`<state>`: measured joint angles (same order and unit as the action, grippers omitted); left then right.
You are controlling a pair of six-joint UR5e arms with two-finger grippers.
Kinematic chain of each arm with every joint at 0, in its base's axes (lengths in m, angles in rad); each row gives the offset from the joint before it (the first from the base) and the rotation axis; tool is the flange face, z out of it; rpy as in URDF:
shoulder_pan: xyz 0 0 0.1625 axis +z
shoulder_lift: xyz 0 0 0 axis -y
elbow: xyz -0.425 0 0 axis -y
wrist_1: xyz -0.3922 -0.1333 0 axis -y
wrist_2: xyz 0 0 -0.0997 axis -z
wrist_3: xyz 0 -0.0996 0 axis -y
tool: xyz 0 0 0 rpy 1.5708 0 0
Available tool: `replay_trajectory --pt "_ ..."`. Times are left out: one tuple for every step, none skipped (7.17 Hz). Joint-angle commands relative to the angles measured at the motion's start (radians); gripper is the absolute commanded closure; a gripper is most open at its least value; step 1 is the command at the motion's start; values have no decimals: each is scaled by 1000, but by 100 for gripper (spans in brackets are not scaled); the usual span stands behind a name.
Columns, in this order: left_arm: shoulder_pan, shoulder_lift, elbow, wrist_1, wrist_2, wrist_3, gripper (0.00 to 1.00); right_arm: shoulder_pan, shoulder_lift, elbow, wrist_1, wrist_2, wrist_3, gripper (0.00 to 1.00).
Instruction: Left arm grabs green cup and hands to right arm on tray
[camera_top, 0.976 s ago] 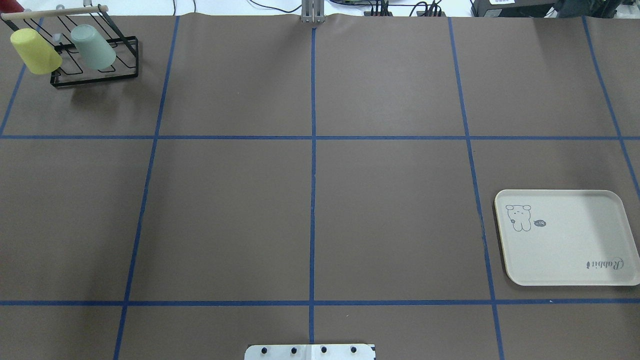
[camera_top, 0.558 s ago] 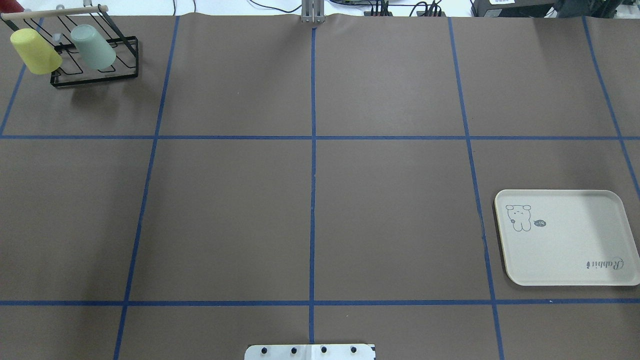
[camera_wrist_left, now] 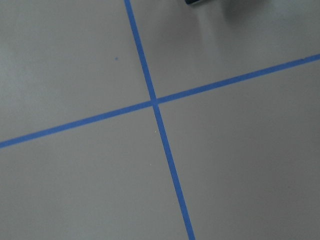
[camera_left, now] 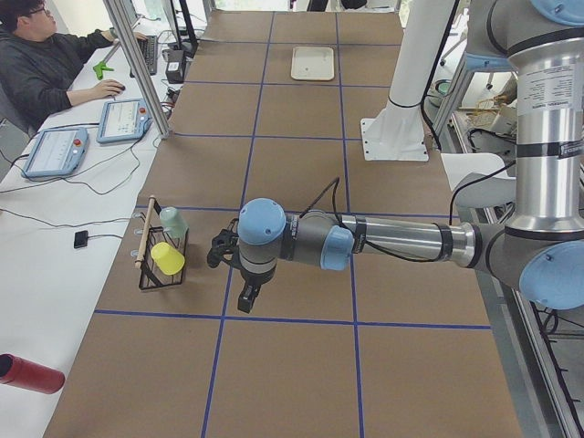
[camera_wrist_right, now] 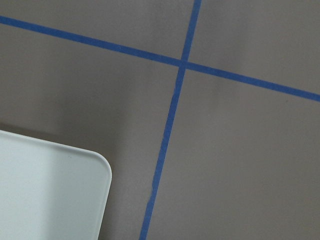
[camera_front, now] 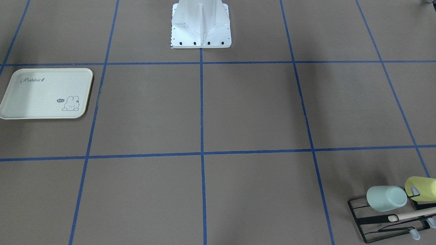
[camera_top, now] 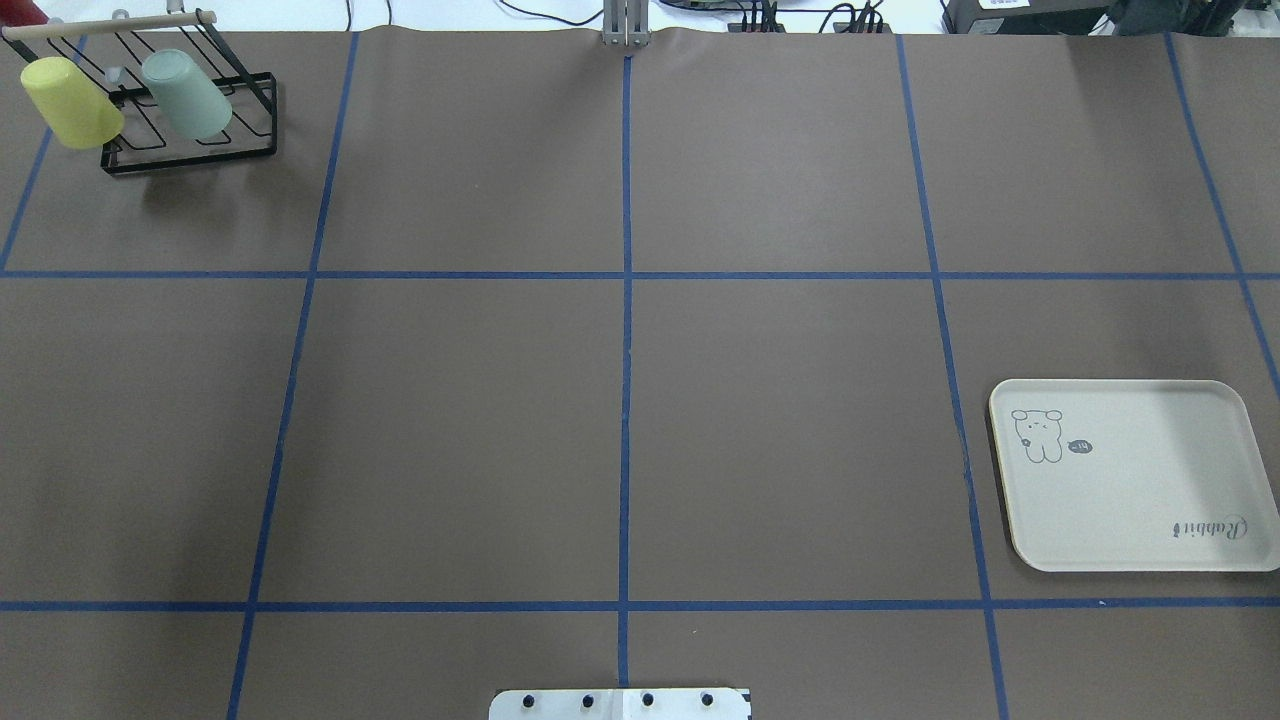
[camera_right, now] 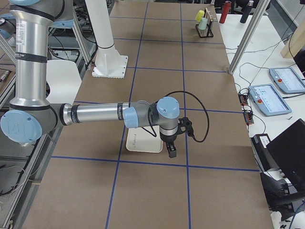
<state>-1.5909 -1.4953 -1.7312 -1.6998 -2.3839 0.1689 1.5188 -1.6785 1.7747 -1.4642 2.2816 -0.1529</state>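
While nothing stirs on the table (camera_front: pixel 252 109), the front-facing view shows the green cup (camera_front: pixel 386 198), a small tapered tumbler of pale mint plastic. It sits upended and tilted on the black wire rack (camera_front: pixel 371 223), with a yellow-green plastic cup (camera_front: pixel 422 188) just beside it on the same rack. The tray (camera_front: pixel 34 98), cream, rectangular and round-cornered, with a bunny drawing and "Rabbit" script, lies well apart from the rack, toward the table's opposite corner, with no cup on it.

From over the robot's shoulders, cup, rack and tray sit exactly as they did a second ago, and no arm reaches into view. I judge that the grab has not begun.

From the rack's end of the table, the left arm (camera_left: pixel 392 239), a silver-grey tube with pale-blue joint caps, stretches low. Its black two-finger left gripper (camera_left: pixel 246 297) hangs near the rack, apart from the cup. I cannot tell how wide its fingers stand.

From the far end, the matching right arm (camera_right: pixel 95 114) holds the right gripper (camera_right: pixel 170 150) just beside the tray, far from the rack. I cannot tell its opening either.

The left wrist camera sees only crossing blue tape (camera_wrist_left: pixel 155 101) and a bit of the black rack. The right wrist camera sees one rounded tray corner. Neither shows fingers.

The left arm has yet to close the gap to the rack and lift the cup off.
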Motion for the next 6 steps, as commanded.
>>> replay_trajectory --pt "12 -56 21 -15 -6 -6 0 -12 11 -14 53 10 7 0" --pt "23 -127 54 -9 -8 -18 0 -12 41 -40 50 13 10 0" --pt "26 -191 88 -12 -8 -25 0 -14 110 -104 50 48 30 0" --pt "49 -241 85 -15 -8 -87 0 -55 132 -125 85 55 32 0" --pt "75 -255 69 -49 -6 -194 0 -89 157 -136 97 53 79 0" --pt "151 -293 80 -69 -2 -304 0 -138 214 -133 97 56 108 0"
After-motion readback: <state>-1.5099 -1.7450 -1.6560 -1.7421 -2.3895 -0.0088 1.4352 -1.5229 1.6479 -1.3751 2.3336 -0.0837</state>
